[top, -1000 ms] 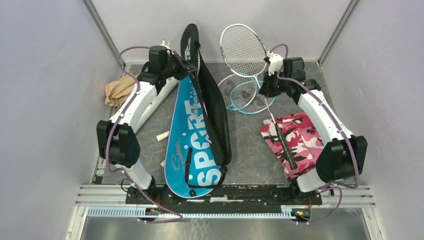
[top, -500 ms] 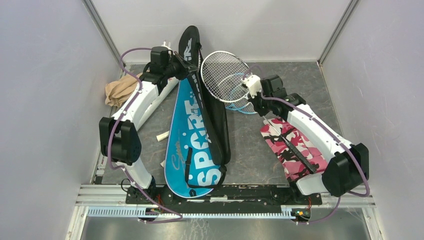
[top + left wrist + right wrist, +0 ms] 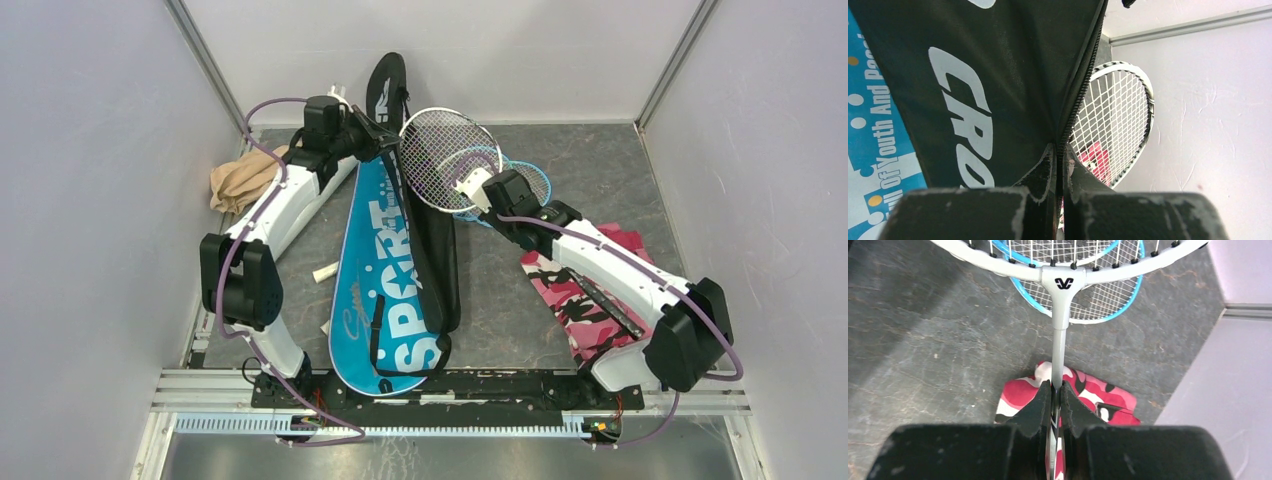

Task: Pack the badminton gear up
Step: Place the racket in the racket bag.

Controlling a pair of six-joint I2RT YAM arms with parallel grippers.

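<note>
My left gripper (image 3: 385, 143) is shut on the zipper edge of the black CROSSWAY cover (image 3: 432, 235) and lifts that edge; the pinch shows in the left wrist view (image 3: 1062, 152). The black cover lies over the blue SPORT cover (image 3: 385, 290). My right gripper (image 3: 470, 192) is shut on the shaft of the silver racket (image 3: 1059, 335), whose strung head (image 3: 440, 160) hangs beside the black cover's raised edge. The blue rackets (image 3: 520, 185) lie on the floor beneath it. A small white piece (image 3: 325, 272) lies left of the blue cover. I see a white tube.
A tan cloth bundle (image 3: 238, 180) lies at the far left by the wall. A pink camouflage cover (image 3: 585, 295) lies under my right arm. Grey walls close in the left, back and right sides.
My right arm has turned and come down with the silver racket, bringing its head from the back centre to beside the black cover's lifted edge. The left gripper has kept its hold.
</note>
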